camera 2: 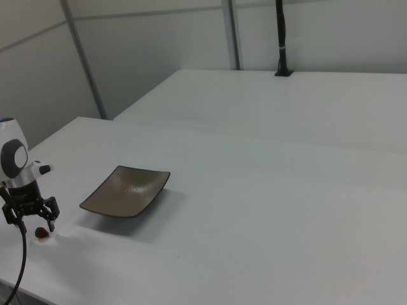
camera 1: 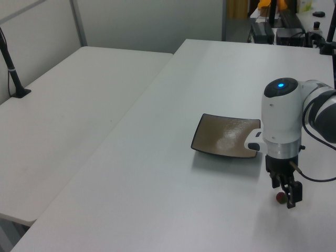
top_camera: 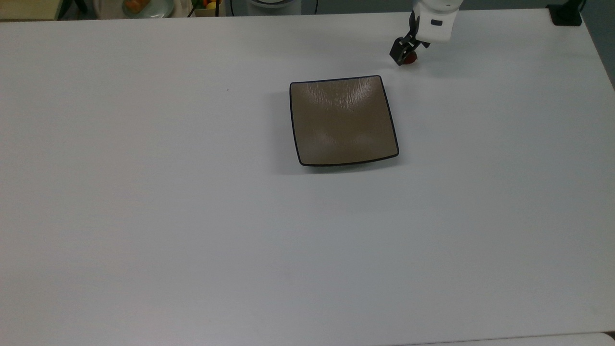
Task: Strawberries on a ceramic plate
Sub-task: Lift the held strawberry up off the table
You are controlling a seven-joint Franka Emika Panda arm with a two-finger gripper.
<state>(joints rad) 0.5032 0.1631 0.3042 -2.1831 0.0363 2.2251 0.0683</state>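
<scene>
White surface (top_camera: 192, 216), broad and bare, with a second pale table alongside it in the left view and right view; grey panelled walls behind.

Plate (top_camera: 343, 120): square, taupe-brown, thin dark rim, corners turned up, streaky gloss. Sits near the middle of the surface in the top view, nothing on it.

Strawberry (top_camera: 410, 59): one small red berry lying on the surface, off the plate, at about 1 o'clock from the plate in the top view and a short way clear of its corner. In the right view the strawberry (camera 2: 42, 233) lies at about 8 o'clock from the plate (camera 2: 126, 190). Leafy cap not made out from here.

Hand (top_camera: 405, 52): low over the berry, black fingers straddling it. In the right view the hand (camera 2: 29, 215) has its fingers spread apart, berry just below and between them. In the left view the hand (camera 1: 286, 196) reaches down to the strawberry (camera 1: 281, 197), which peeks out beside one finger. Fingers read as open, not yet pinched on the fruit.

Handling, by judgement: very light, soft, bruises easily; rounded and likely to roll or squirt out under a hard squeeze. Best taken across the widest part of the red body with a gentle close, not by the tip or the cap. Plate looks stiff and slick, so the berry may slide or roll when set down.
</scene>
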